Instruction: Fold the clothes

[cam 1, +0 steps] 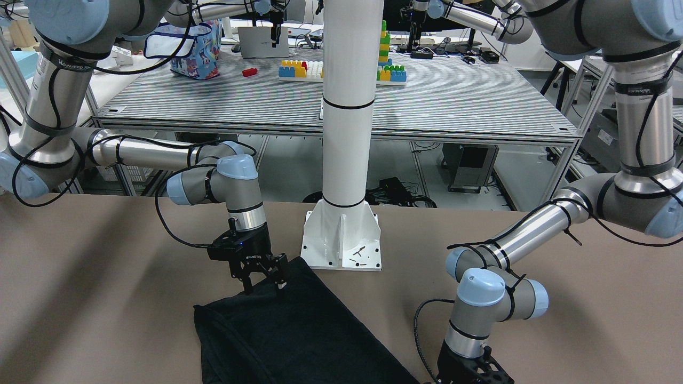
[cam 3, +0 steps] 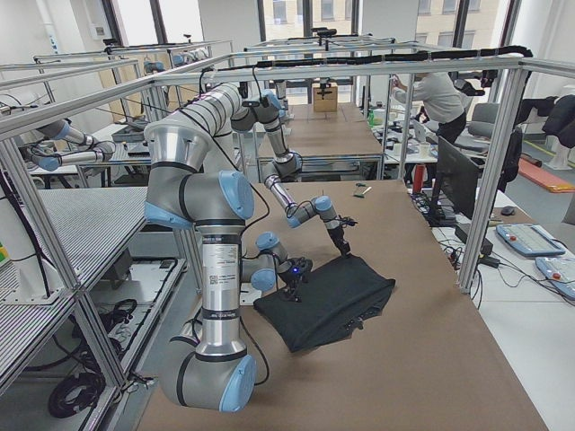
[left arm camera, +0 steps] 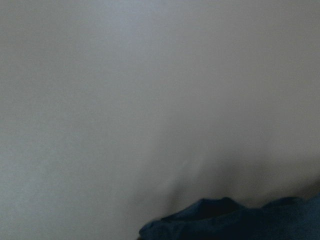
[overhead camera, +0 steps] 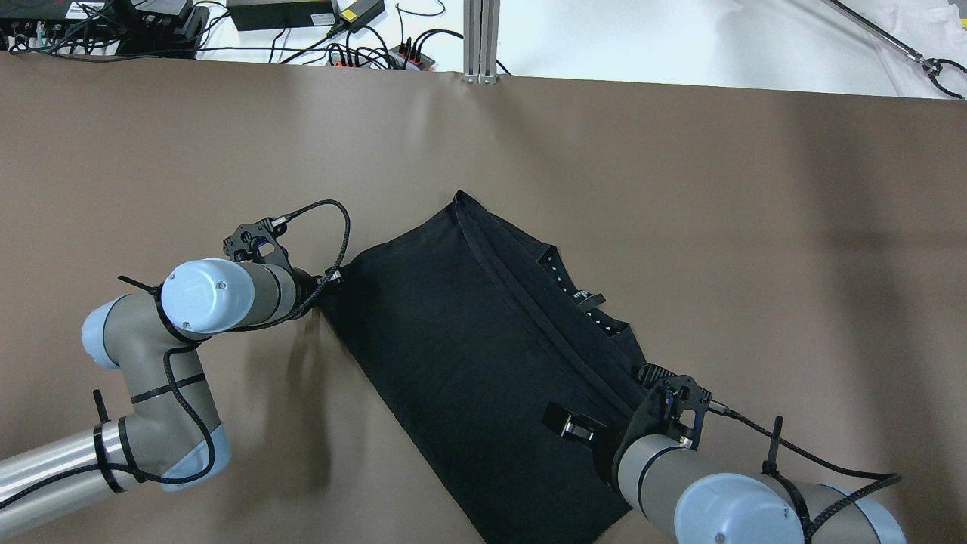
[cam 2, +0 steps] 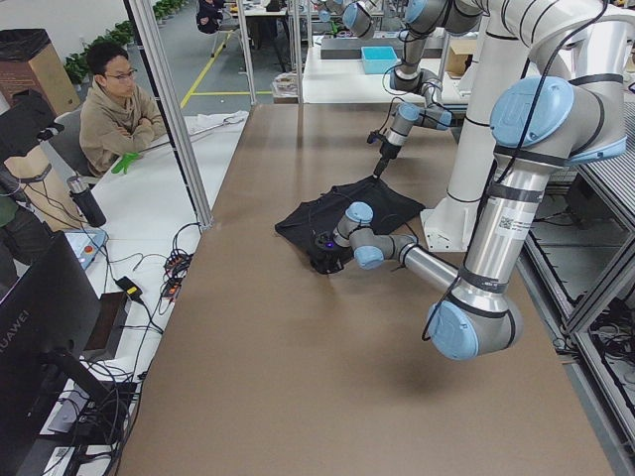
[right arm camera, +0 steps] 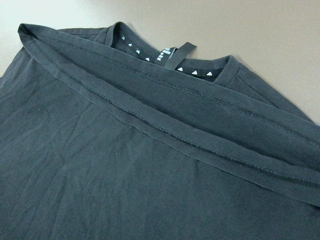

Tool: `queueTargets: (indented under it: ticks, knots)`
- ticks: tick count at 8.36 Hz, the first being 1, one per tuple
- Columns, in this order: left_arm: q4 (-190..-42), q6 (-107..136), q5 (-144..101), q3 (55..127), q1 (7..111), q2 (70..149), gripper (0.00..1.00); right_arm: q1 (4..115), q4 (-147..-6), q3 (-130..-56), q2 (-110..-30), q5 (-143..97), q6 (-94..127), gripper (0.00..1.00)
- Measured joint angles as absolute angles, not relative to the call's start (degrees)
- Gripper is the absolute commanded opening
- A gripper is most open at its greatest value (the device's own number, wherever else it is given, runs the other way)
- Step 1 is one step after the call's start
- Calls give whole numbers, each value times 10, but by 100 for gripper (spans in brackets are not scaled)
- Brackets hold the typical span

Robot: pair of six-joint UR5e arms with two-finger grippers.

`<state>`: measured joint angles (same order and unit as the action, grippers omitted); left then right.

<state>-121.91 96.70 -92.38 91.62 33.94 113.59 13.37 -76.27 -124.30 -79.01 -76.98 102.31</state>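
Note:
The clothes [overhead camera: 468, 340] are one black fabric piece lying flat and slanted on the brown table [overhead camera: 680, 189], with a hemmed band and a collar label facing up [right arm camera: 175, 55]. My right gripper [cam 1: 264, 285] is open, its fingertips [cam 1: 248, 288] well above the cloth. It also shows over the cloth's near right part in the overhead view [overhead camera: 578, 427]. My left gripper [overhead camera: 329, 281] sits low at the cloth's left corner, hidden under its wrist, so I cannot tell whether it is open or shut. The left wrist view shows only blurred table and a bunched cloth edge [left arm camera: 240, 220].
The white post's base plate [cam 1: 341, 245] is bolted to the table just behind the cloth. A second table behind holds toy bricks [cam 1: 299, 69] and a blue patterned bag [cam 1: 195, 50]. A person [cam 2: 114, 109] sits at a desk beside the table.

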Motion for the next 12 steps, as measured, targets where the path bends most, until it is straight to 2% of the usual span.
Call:
queueTargets:
  ticks: [5,7,8,9,12]
  knots:
    - [-1218,908,-953,918,371,1125,0,136,-763,-1243,-790,-771,1022,95]
    - [-1212,879,-972,890,405,1156,0,142,-763,-1244,-788,-771,1022,95]
    - [-1212,872,-978,844,428,1202,0,149,-765,-1244,-786,-771,1021,95]
    - [-1212,866,-989,767,456,1272,0,153,-767,-1244,-784,-772,1020,95]
    - [-1228,860,-997,489,495,1500,0,155,-768,-1245,-782,-772,1019,95]
